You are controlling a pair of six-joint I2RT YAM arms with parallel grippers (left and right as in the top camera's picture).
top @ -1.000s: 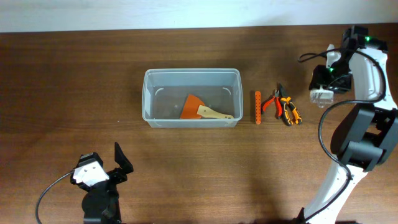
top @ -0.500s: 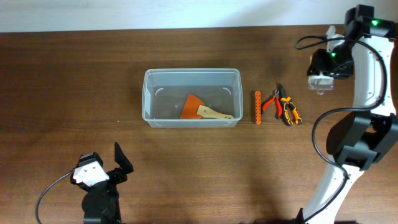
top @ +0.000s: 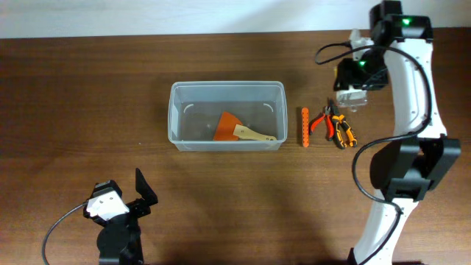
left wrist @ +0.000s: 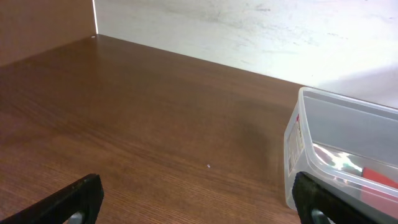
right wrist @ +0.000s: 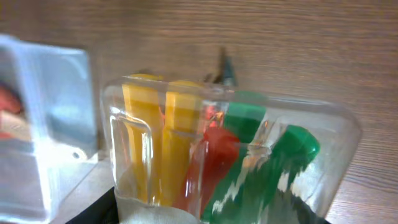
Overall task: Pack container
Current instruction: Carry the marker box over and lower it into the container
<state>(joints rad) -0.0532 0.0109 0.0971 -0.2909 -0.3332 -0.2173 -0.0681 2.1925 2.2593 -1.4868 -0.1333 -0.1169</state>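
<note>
The clear container stands mid-table with an orange scraper with a wooden handle inside. It also shows in the left wrist view and at the left of the right wrist view. My right gripper is shut on a small clear box of yellow, red and green bits, held above the table just behind the pliers. My left gripper is open and empty near the front left, well short of the container.
An orange bar lies just right of the container, with the orange-handled pliers beside it. A pale wall runs along the table's far edge.
My right arm has swung left and up with the small box, from the far right to just behind the pliers. The left arm has not moved.
</note>
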